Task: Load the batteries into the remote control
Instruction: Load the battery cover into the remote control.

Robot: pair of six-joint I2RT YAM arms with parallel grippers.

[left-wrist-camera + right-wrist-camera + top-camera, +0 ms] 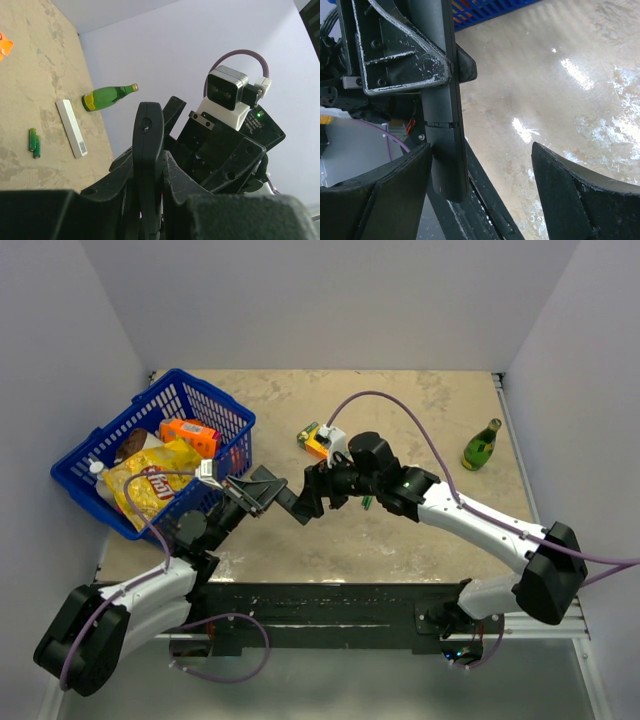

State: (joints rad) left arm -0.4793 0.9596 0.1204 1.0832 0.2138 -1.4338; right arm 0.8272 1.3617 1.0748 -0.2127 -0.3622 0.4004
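My left gripper (266,490) is shut on the remote control (292,502), a slim black bar that sticks out to the right above the table. In the left wrist view the remote control (148,135) stands edge-on between the left gripper (147,162) fingers. My right gripper (316,494) is open around the bar's free end. In the right wrist view the remote control (445,135) hangs close to the left finger (385,195) of the right gripper (480,195), with a wide gap to the other finger, and a seam crosses it near its end. The batteries (34,142) lie side by side on the table.
A white bar (71,128) lies beside the batteries and a green bottle (481,445) stands at the far right. A blue basket (110,430) with a chip bag and an orange box stands at the left. An orange packet (315,440) sits behind the grippers.
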